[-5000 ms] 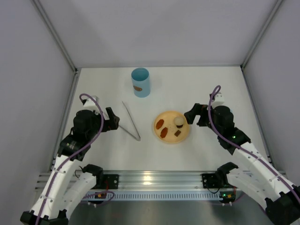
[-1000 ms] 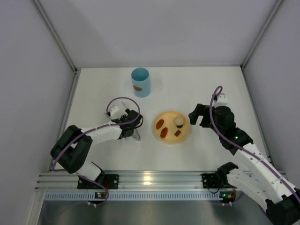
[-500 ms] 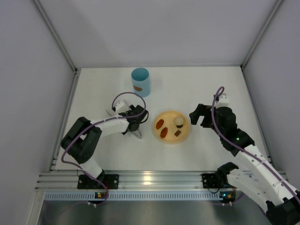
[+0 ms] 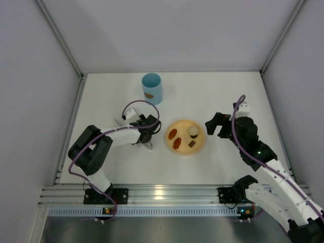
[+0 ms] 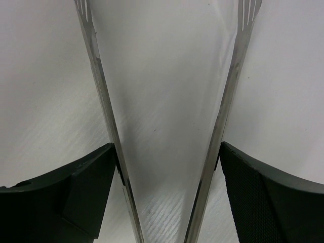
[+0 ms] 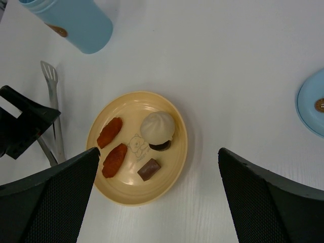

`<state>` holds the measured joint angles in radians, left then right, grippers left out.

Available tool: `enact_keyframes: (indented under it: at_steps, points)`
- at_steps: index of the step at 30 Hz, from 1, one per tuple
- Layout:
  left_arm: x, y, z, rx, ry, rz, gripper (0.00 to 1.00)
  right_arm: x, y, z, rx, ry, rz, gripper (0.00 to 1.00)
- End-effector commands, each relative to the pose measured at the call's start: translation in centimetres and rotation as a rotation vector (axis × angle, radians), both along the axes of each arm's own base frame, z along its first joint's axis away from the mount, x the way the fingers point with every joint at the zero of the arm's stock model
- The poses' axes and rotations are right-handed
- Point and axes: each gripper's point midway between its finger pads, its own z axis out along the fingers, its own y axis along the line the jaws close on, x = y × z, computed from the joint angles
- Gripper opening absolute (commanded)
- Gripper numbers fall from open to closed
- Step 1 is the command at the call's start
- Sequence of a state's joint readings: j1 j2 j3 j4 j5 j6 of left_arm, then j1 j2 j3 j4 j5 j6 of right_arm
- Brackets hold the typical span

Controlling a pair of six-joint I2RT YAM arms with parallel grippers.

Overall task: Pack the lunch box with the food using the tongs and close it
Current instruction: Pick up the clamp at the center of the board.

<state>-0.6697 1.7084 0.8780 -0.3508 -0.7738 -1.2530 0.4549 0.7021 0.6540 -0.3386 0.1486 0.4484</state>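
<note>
The silvery tongs [image 5: 101, 101] lie flat on the white table, their two arms spreading away in the left wrist view. My left gripper [image 5: 168, 152] straddles them near the joined end, with a pad against each arm; from above it [image 4: 147, 134] covers most of the tongs [image 4: 150, 146]. The light blue lunch box [image 4: 152, 88] stands upright and uncovered at the back. The food sits on a yellow plate [image 6: 177, 167]: two reddish-brown ovals [image 6: 110, 132], a brown chunk [image 6: 149, 169] and a cream bun [image 6: 157, 127]. My right gripper [image 6: 158, 152] hovers open just to the right of the plate.
A light blue round lid [image 6: 311, 104] with a brown mark lies on the table at the right edge of the right wrist view. Grey walls [image 4: 45, 61] close in the table on three sides. The arms' bases and a metal rail [image 4: 167, 195] run along the near edge.
My left arm has reached right and come down over the tongs, and its jaws have narrowed onto the two arms. The right arm has hardly shifted.
</note>
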Motion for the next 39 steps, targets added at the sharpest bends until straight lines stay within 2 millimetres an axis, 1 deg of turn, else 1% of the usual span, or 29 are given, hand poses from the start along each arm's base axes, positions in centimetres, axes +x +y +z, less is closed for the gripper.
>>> enact_keyframes:
  at_steps: [1, 5, 9, 11, 17, 19, 24, 28, 35, 39]
  points:
    - [-5.2, 0.8, -6.0, -0.016, 0.251, -0.033, 0.86, -0.7, 0.3, -0.2, 0.010, 0.008, 0.014, 1.00]
    - [-6.2, 1.0, -6.6, -0.007, 0.281, -0.075, 0.81, -1.0, 0.3, -0.4, 0.026, 0.012, 0.016, 0.99]
    - [-7.2, 0.8, -6.7, -0.016, 0.313, -0.117, 0.78, -1.2, 0.5, -0.6, 0.046, 0.015, 0.019, 0.99]
    - [-8.0, 0.7, -6.9, -0.032, 0.337, -0.137, 0.77, -1.4, 0.5, -0.7, 0.056, 0.016, 0.019, 0.99]
    - [-9.4, 1.0, -6.2, -0.001, 0.383, -0.224, 0.75, -1.7, 0.4, -0.9, 0.066, 0.015, 0.016, 0.99]
    - [-9.7, 0.8, -5.9, 0.002, 0.387, -0.253, 0.77, -1.8, 0.4, -1.0, 0.069, 0.016, 0.018, 0.99]
    - [-11.1, 0.5, -6.2, 0.033, 0.430, -0.314, 0.84, -1.9, 0.4, -0.9, 0.070, 0.010, 0.020, 1.00]
    - [-11.7, 0.7, -6.3, 0.036, 0.448, -0.301, 0.89, -2.0, 0.4, -1.1, 0.071, 0.016, 0.024, 0.99]
    - [-12.6, 0.7, -6.5, -0.012, 0.456, -0.241, 0.89, -2.0, 0.6, -1.6, 0.075, 0.023, 0.032, 0.99]
    - [-13.1, 0.3, -7.2, -0.056, 0.464, -0.220, 0.88, -2.0, 1.0, -1.7, 0.087, 0.024, 0.046, 0.99]
